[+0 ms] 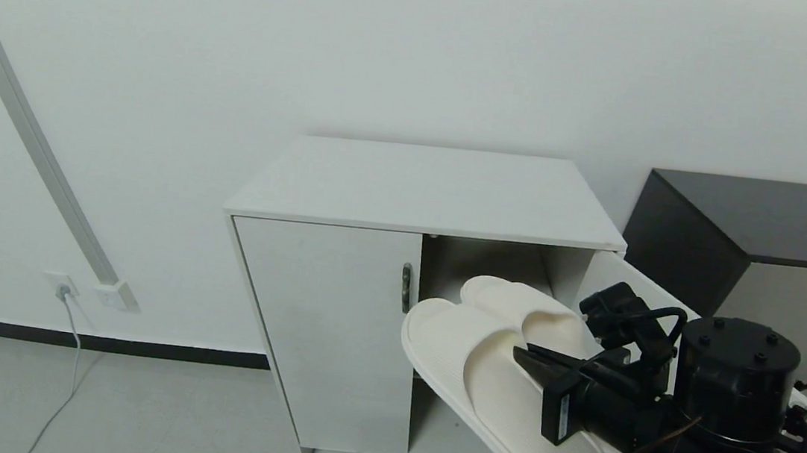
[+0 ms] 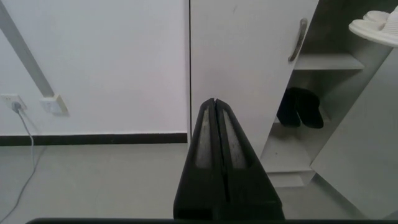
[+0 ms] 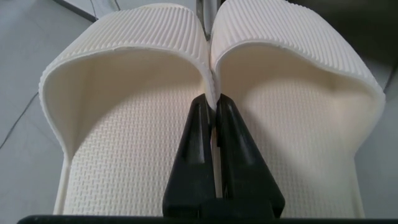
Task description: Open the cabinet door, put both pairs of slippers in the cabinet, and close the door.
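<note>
Wall point(image 1: 242, 52): plain white, behind everything in front of you.

Cabinet point(image 1: 422, 191): white and low, standing against the wall. Left door point(image 1: 322, 323) is shut. Right door point(image 2: 367, 149) is swung out toward you, so the right half stands open. Two shelves split that half into an upper, a middle and a lower space.

Dark cabinet point(image 1: 748, 233): just beside the white one, on your right.

White pair point(image 1: 493, 371): two slippers side by side, held in the air in front of the open half. Toes point at the upper space, heels toward you. You cannot tell whether the toes have crossed the cabinet's front edge.

Black pair point(image 2: 300, 109): inside the cabinet, in the middle space, lying on the lower shelf near its front edge.

Right gripper point(image 3: 211, 102): your jaws are pinched narrow on the two inner strap edges where the white slippers meet, and they carry both.

Left gripper point(image 2: 214, 104): low, out in front of the shut left door, well apart from it. Jaws are pressed together with nothing between them.

Handle point(image 1: 405, 287): small, dark and upright, on the left door's inner edge.

Socket point(image 1: 61, 286): low on the wall to your left, with a cable point(image 1: 69, 371) hanging from it.
</note>
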### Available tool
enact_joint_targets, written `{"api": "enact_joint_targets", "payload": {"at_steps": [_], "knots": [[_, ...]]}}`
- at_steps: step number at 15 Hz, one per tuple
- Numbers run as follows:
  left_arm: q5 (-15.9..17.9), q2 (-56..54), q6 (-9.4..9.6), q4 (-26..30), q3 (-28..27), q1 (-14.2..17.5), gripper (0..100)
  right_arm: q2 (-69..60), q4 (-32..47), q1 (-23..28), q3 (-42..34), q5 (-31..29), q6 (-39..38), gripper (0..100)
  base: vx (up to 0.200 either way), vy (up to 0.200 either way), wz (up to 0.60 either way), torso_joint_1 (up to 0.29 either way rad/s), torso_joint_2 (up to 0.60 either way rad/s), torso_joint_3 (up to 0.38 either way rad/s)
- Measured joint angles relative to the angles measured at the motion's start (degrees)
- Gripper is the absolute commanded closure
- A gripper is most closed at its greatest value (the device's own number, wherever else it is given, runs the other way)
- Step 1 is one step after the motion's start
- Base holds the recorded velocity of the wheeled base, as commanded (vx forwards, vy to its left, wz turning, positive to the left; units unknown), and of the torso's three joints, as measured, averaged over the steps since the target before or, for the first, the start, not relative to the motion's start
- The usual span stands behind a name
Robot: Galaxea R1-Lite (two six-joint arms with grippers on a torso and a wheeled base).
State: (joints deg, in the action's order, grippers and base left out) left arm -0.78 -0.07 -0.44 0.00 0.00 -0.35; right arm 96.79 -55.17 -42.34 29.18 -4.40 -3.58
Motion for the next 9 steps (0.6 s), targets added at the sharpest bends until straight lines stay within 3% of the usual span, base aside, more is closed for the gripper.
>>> {"api": "enact_joint_targets", "payload": {"at_steps": [9], "knots": [[0.02, 0.0, -0.07, 0.0, 0.0, 0.02, 100, 0.12, 0.0, 0.0, -0.11, 0.09, 0.57, 100, 0.0, 0.0, 0.0, -0.181, 0.5, 0.317]]}}
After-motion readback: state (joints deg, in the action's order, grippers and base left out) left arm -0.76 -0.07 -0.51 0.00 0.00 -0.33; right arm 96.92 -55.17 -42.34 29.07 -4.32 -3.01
